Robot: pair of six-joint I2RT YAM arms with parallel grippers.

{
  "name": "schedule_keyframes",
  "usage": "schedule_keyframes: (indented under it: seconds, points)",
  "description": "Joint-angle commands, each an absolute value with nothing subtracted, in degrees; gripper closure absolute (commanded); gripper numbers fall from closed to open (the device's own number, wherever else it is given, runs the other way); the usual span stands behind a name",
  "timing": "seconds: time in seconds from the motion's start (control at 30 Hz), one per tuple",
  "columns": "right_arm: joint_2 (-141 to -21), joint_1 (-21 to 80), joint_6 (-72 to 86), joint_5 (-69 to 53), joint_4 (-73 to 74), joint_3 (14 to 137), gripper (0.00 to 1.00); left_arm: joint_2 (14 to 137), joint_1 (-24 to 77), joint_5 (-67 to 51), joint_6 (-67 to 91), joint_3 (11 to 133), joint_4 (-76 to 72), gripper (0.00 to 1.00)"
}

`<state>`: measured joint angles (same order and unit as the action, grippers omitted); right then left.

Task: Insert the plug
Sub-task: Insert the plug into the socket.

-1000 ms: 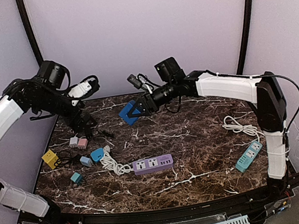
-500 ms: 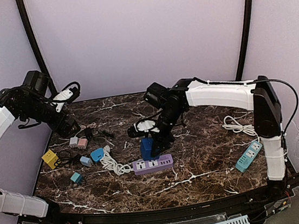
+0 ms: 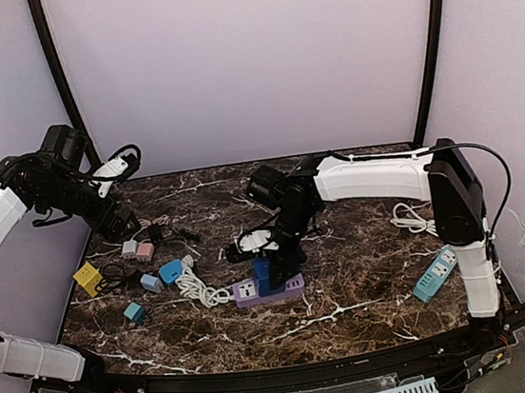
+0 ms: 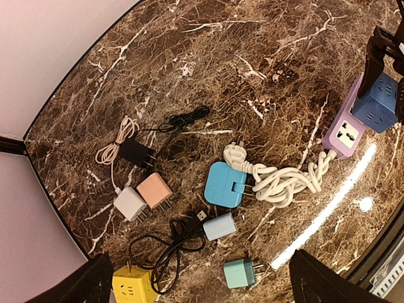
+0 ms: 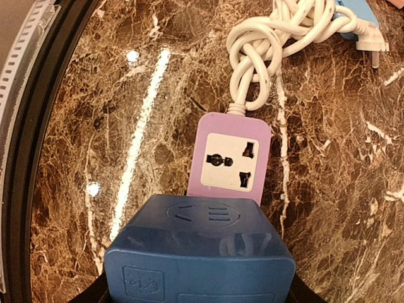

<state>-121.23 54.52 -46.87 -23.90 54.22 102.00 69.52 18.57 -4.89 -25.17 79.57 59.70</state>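
My right gripper (image 3: 264,265) is shut on a dark blue cube plug (image 3: 263,275), which it holds upright on top of the purple power strip (image 3: 288,289). In the right wrist view the blue plug (image 5: 201,252) covers the near part of the purple strip (image 5: 231,158); one white socket beyond it is free. Its prongs are hidden. The strip's white cord (image 5: 271,44) lies coiled beyond it. My left gripper (image 3: 120,222) hangs open above the table's left side, holding nothing. Its view also shows the plug (image 4: 385,104) on the strip (image 4: 344,129).
Small chargers lie at the left: a yellow cube (image 4: 132,290), a white one (image 4: 129,203), a pink one (image 4: 154,189), a light blue flat adapter (image 4: 224,184), a teal one (image 4: 240,274), plus black cables (image 4: 170,249). A teal power strip (image 3: 437,274) and its cord (image 3: 419,220) lie at the right.
My right arm swung from the back of the table down to the purple strip, carrying the blue plug and setting it on the strip. My left arm drew back to the left.
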Motion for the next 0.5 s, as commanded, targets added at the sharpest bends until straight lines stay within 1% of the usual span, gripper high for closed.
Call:
schedule_keyframes:
  seconds: [0.0,0.47]
  points:
    - [-122.2,55.2,-47.2,-21.2,54.1,101.8,1.0,68.7,18.3,-4.4,-25.0,78.3,59.8,0.0]
    - [-127.2,55.5,-45.9,-14.6,56.8,105.7,1.0,68.7,18.3,-3.3,-25.2,78.3,59.5,0.0]
